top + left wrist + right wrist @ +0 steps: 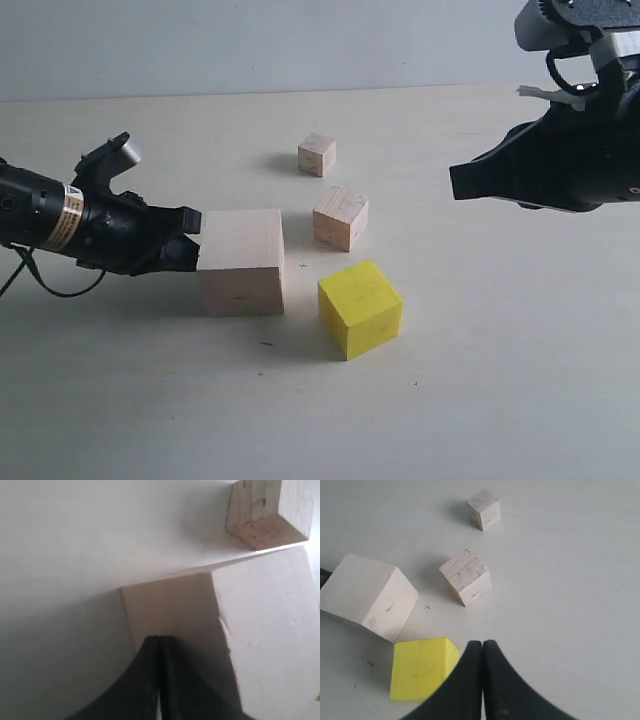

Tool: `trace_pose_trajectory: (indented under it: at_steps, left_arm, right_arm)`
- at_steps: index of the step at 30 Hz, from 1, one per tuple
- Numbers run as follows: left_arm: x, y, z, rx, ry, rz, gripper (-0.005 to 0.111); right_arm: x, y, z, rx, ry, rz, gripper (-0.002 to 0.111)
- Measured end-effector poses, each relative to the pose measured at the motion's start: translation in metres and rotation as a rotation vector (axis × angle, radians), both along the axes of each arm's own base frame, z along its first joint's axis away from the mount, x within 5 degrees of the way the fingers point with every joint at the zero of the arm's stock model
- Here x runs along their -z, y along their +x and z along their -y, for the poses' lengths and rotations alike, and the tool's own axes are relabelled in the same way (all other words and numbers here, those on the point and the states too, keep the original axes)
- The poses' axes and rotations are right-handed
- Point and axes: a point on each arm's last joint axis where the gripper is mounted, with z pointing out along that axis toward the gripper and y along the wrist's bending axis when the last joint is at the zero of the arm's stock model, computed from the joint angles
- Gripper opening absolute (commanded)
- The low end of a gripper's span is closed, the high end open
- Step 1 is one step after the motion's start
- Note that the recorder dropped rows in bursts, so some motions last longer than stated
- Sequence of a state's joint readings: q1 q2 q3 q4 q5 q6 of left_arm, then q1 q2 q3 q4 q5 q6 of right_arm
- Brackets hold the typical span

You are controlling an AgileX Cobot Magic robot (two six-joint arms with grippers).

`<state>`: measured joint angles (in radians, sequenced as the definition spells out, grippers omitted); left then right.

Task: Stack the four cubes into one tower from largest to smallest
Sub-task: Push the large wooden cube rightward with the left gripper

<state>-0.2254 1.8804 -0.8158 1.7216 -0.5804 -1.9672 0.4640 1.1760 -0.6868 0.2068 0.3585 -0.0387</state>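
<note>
Exterior view: four cubes spread apart on a pale surface (520, 380), none stacked. Large pale cube (241, 262) left of centre, resting flat. Yellow cube (360, 308) just beside it to the right and nearer the camera, turned slightly, a narrow gap between the two. Medium pale cube (340, 217) behind the yellow one, close to the large cube's far right corner but apart from it. Small pale cube (316, 154) farthest back, well apart from the rest. Left gripper (186, 240) low over the surface, pressed shut with nothing between its fingers (185, 220), tips against the left face of the large cube or a hair off it; contact hard to confirm. Right gripper (455, 182) raised above the surface at the right side, well clear of every cube, closed tight and empty. Left wrist view: left gripper (159, 639) with dark fingers (172, 680) meeting in a thin seam, tips at the face of the large pale cube (172, 605), medium pale cube (270, 512) beyond it. Right wrist view: right gripper (482, 644) with fingers (502, 685) together, holding nothing, looking down on all four: large pale cube (367, 595), yellow cube (422, 667) partly covered by the fingers, medium pale cube (466, 577), small pale cube (483, 509).
</note>
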Motion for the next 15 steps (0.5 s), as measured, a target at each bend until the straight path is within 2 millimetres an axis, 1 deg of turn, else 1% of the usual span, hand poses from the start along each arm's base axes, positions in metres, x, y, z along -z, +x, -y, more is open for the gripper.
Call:
trace_pose_trajectory:
  at_steps: [4, 9, 15]
  left_arm:
    - [0.002, -0.006, 0.001, 0.011, -0.018, -0.026, 0.0]
    - [0.004, -0.013, 0.003, 0.03, -0.054, -0.06, 0.0]
    - [0.002, -0.012, 0.004, 0.017, -0.078, -0.059, 0.0]
  right_arm:
    - [-0.002, -0.002, 0.001, -0.002, 0.001, 0.0, 0.0]
    - [-0.01, -0.008, 0.003, -0.004, 0.014, 0.024, 0.0]
    - [-0.011, -0.013, 0.005, -0.014, 0.004, -0.005, 0.0]
